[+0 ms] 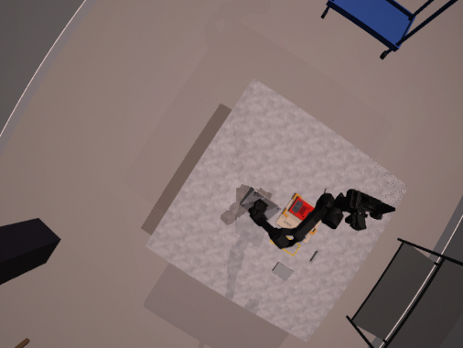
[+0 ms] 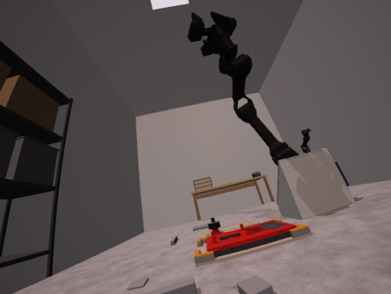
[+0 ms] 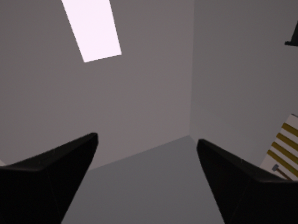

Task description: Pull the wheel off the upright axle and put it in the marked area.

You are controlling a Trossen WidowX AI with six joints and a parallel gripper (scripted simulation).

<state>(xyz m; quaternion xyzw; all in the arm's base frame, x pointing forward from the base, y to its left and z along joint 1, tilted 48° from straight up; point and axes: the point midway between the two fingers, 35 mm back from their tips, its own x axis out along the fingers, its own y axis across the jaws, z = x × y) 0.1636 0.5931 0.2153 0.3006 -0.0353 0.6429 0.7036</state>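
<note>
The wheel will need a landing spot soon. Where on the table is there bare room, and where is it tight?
Bare stretches: right of the red fixture toward the tilted grey block, and left of it past the small dark piece. Tight: around the wheel on the fixture. The gripper, open, is high above.

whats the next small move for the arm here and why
Probably swing the arm down toward the red fixture. The open gripper hangs high, empty, aimed at wall and ceiling, while the small black wheel still sits on its upright axle.
</note>
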